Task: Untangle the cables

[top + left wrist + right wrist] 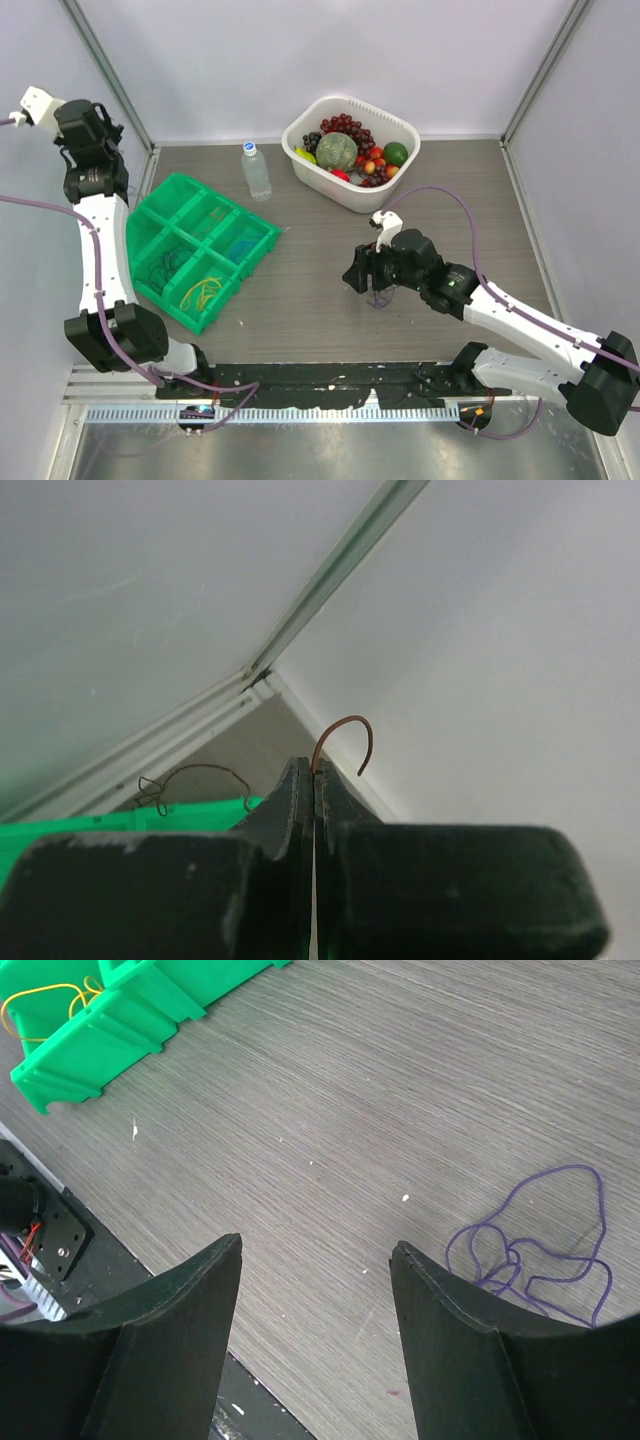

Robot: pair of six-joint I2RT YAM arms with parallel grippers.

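Note:
My left gripper (313,765) is raised high at the far left (95,135), shut on a dark brown cable (350,725) that hooks up out of the jaws. More brown cable (195,772) shows above the edge of the green bin (120,815). My right gripper (317,1247) is open and empty, low over the table's middle (360,275). The purple cable (540,1250) lies in loose loops on the table just right of its right finger. The green bin (200,250) holds a yellow cable (205,290), a blue cable (240,245) and a dark cable (160,268).
A white basket (345,100) full of fruit stands at the back centre. A water bottle (256,172) stands between it and the bin. A black strip (330,380) runs along the table's near edge. Pale walls close in the left, back and right.

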